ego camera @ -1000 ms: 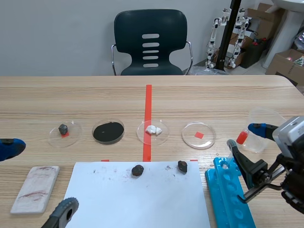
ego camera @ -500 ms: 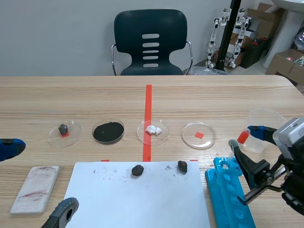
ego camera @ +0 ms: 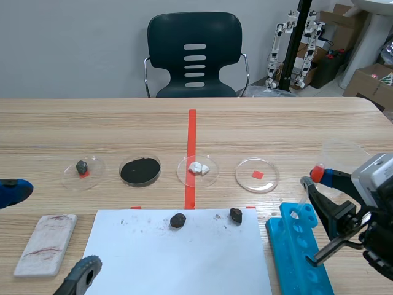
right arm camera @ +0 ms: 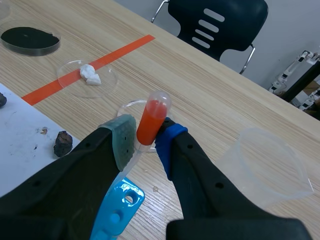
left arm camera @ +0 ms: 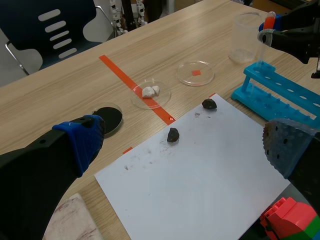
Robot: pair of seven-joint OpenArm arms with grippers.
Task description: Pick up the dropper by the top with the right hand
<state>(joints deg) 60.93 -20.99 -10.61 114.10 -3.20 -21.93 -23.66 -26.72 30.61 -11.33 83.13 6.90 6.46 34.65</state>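
The dropper has a red bulb top and a clear tube. My right gripper is shut on it just below the bulb, between the grey-green pad and the blue pad. In the scene view the dropper leans in the right gripper, its tube still in a hole at the far end of the blue tube rack, beside the clear plastic beaker. My left gripper is open near the table's front left, with nothing between its fingers.
Several petri dishes stand in a row: one with a dark stone, one with black powder, one with white bits, one over a red mark. Two dark stones lie on white paper. A white block lies front left.
The right gripper has closed further on the dropper. The blue rack now sits slightly further right. The left arm has not moved.
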